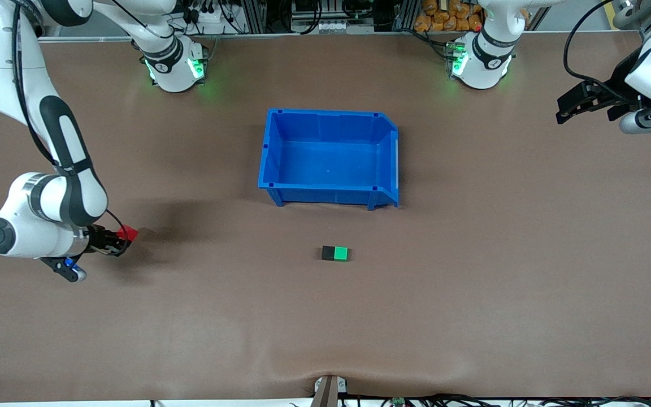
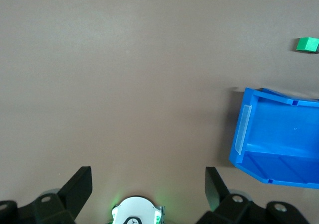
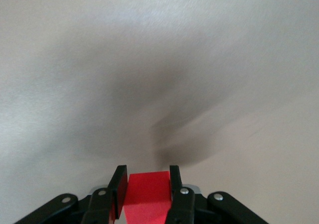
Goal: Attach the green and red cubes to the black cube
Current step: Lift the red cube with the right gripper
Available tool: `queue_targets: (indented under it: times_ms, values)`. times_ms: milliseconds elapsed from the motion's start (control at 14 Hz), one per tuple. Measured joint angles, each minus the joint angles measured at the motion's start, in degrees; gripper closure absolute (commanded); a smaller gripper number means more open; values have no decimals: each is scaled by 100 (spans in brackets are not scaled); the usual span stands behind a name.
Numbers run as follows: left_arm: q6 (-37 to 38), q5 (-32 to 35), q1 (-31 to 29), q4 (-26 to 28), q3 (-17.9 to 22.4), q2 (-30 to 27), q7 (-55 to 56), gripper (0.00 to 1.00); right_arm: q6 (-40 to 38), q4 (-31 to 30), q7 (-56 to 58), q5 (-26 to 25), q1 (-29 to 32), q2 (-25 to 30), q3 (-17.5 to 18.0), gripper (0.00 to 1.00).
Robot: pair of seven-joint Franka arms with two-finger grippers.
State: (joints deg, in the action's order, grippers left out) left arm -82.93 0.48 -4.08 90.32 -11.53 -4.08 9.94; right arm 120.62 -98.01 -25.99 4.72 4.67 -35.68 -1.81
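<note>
- Two of the three cubes are already joined: green cube point(image 1: 341, 254) sits flush against black cube point(image 1: 328, 252) on the brown table point(image 1: 472, 294), nearer the front camera than the blue bin point(image 1: 273, 152).
- Green cube is on the side of the black one facing the left arm's end; the black face toward the right arm's end is bare, so that looks like the spot for the red one.
- Red cube point(image 1: 128, 232) is pinched in the right gripper point(image 1: 117, 242), fingers closed on two opposite flat faces; right wrist view shows the red cube point(image 3: 147, 195) seated square between the fingers point(image 3: 119, 189).
- Right gripper is low over the table at the right arm's end, well apart from the black-green pair; can't tell if the cube clears the surface.
- Left gripper point(image 1: 585, 102) is spread wide and empty, up over the left arm's end of the table, waiting; left wrist view shows the bin and the green cube far off.
- Handling guess: cubes look small, rigid, light, smooth-faced. Flat opposite faces are the right place to grip, mid-height, leaving the mating face clear.
- Risk guess: the loose black-green pair is light and may slide when the red cube is pushed on; approach straight and slow.
</note>
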Motion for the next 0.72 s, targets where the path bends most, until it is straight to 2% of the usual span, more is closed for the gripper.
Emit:
queue_targets:
  times_ms: [716]
  values:
    - [0,-180,0,0,-1,85,0,0,-4,1,-1149,6,-337,94,73,100]
